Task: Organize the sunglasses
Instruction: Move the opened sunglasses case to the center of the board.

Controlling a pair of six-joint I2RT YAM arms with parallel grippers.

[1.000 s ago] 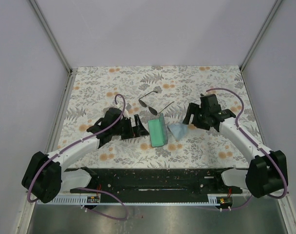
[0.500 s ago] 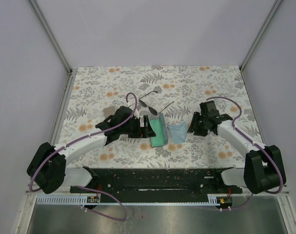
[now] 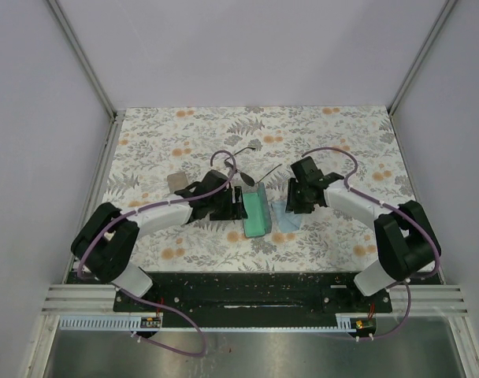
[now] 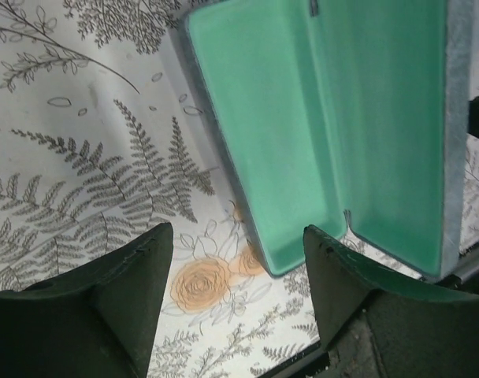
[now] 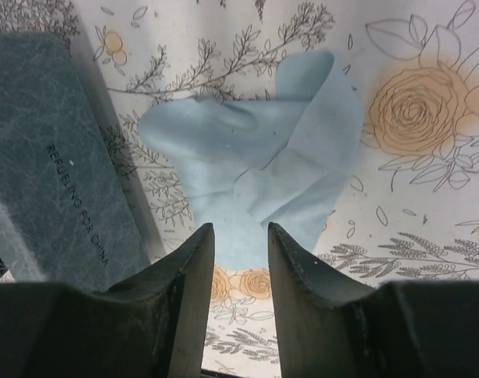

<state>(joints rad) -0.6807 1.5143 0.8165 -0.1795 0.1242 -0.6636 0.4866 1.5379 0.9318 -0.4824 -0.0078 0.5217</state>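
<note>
Teal is what draws the eye from above: the open case (image 3: 255, 211) lies mid-table, and both arms have swung in on it since a second ago. The left gripper (image 3: 239, 201) now sits just beside its left edge, and the right gripper (image 3: 293, 203) has come down over the cloth (image 3: 286, 217). The wire sunglasses (image 3: 247, 163) lie untouched just behind the case, partly hidden by the left arm's cable (a second pair we cannot make out for certain). A beige case (image 3: 176, 183) sits off to the left. We judge this to be preparation, with no sunglasses packed yet.

From the left wrist, the left gripper (image 4: 238, 236) has narrowed but its jaws stand well apart with nothing between them. The case (image 4: 302, 118) gapes ahead, its green lining bare.

From the right wrist, the right gripper (image 5: 239, 231) shows only a slim gap, closing over the near edge of the crumpled cloth (image 5: 255, 150). As far as we can see it has not pinched it. The case's grey shell (image 5: 50, 157) rises at the left.

Underneath is a fern-and-rose printed table (image 3: 342, 134), boxed in by plain pale walls (image 3: 247, 55).
</note>
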